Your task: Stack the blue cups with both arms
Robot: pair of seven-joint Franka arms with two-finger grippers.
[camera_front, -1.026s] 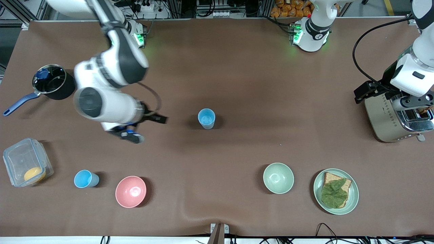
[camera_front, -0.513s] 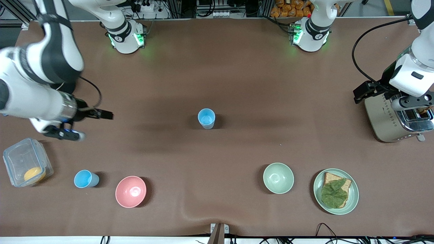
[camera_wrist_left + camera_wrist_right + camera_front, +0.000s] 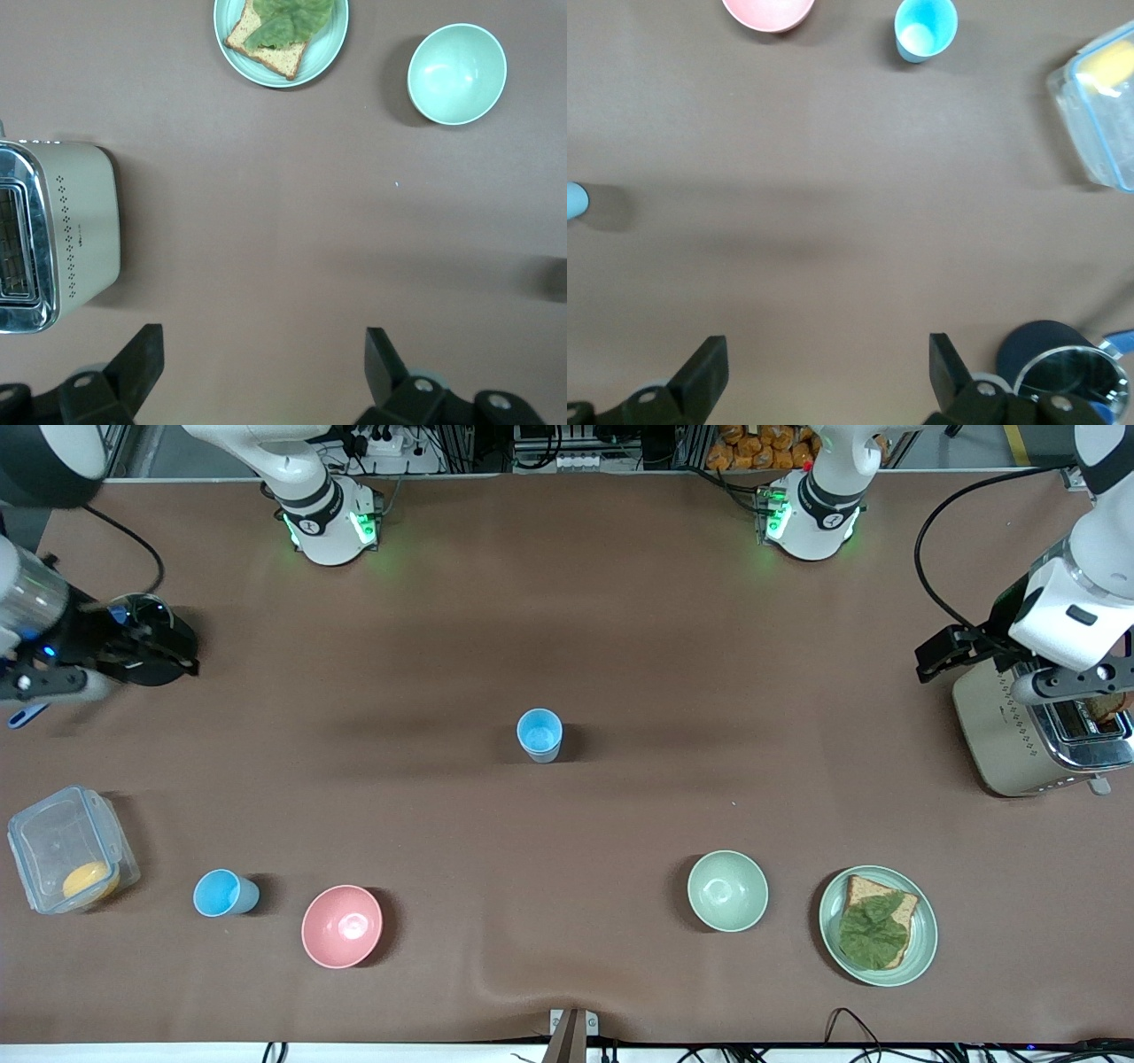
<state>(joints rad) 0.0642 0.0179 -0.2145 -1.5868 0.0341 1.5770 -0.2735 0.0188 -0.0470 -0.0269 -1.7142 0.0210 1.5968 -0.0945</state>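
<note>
So the big change: the right arm has swung way out toward its own end of the table. A second ago it was over the brown table [image 3: 620, 602], between the saucepan and the centre cup; half a second ago it was partway out. Now the right gripper [image 3: 53, 677] hangs over the small black saucepan with the blue handle [image 3: 164, 646], jaws spread wide with nothing between them in the right wrist view [image 3: 824, 372]. The left arm has barely budged, just shifted a touch. The left gripper [image 3: 1076, 682] sits above the beige and chrome toaster [image 3: 1019, 735], also spread apart and empty [image 3: 264, 367].

Nothing on the table has shifted.

Counts:
- Two light blue plastic cups, both upright and well apart. One cup [image 3: 539, 734] stands mid-table. The second cup [image 3: 223, 893] is nearer the front camera at the right arm's end, between the clear plastic lidded box [image 3: 66, 850] with something yellow-orange inside and the pink bowl [image 3: 342, 926]. Not stacked yet.
- Two bowls: the pink one and a pale green bowl [image 3: 727, 890].
- One pale green plate [image 3: 921, 948] with a slice of brown bread topped by a green leaf [image 3: 873, 930], just beside the green bowl toward the left arm's end.
- One toaster, one saucepan, one box.

Writing: there's a tiny mark on the toaster's side in the left wrist view [image 3: 80, 221], but I can't read it. No other labels I can make out.
</note>
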